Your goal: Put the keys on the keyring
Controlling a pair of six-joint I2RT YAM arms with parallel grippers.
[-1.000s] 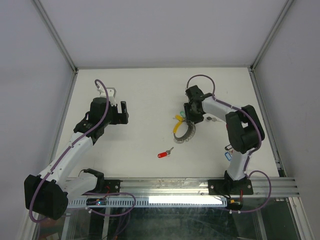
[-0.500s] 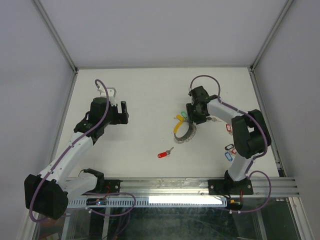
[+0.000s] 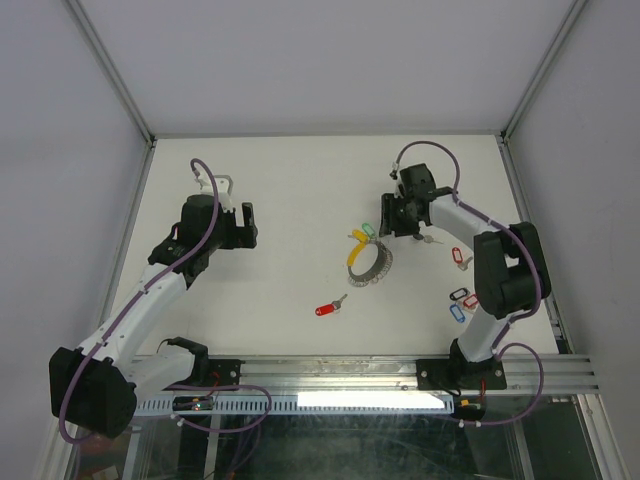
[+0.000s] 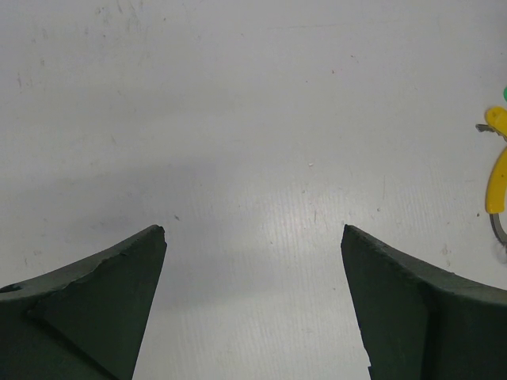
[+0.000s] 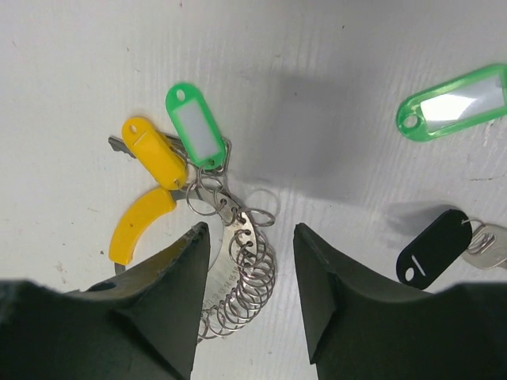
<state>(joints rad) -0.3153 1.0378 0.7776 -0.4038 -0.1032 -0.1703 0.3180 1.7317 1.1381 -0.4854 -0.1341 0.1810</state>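
The keyring (image 3: 370, 265) is a silvery loop carrying several small rings, with a curved yellow grip; it lies mid-table. A green-tagged key (image 3: 366, 230) and a yellow-tagged key (image 3: 357, 238) lie at its far end. In the right wrist view the keyring (image 5: 247, 273) lies between my open fingers, below them, with the green tag (image 5: 195, 125) and yellow tag (image 5: 154, 152) hooked by small rings. My right gripper (image 3: 394, 220) is open and empty, just right of and beyond the ring. A red-tagged key (image 3: 327, 308) lies alone nearer the front. My left gripper (image 3: 247, 226) is open and empty, far left.
More tagged keys lie to the right: a green one (image 3: 459, 258), and black (image 3: 459, 295), red (image 3: 469, 300) and blue (image 3: 456, 312) ones together. The right wrist view shows the green tag (image 5: 455, 101) and black tag (image 5: 434, 247). The left wrist view shows bare table and a yellow tag (image 4: 497, 170).
My right arm has lifted a little from the keyring, uncovering more of the keys on the right. The keyring and tags stay put. The left arm has not moved.
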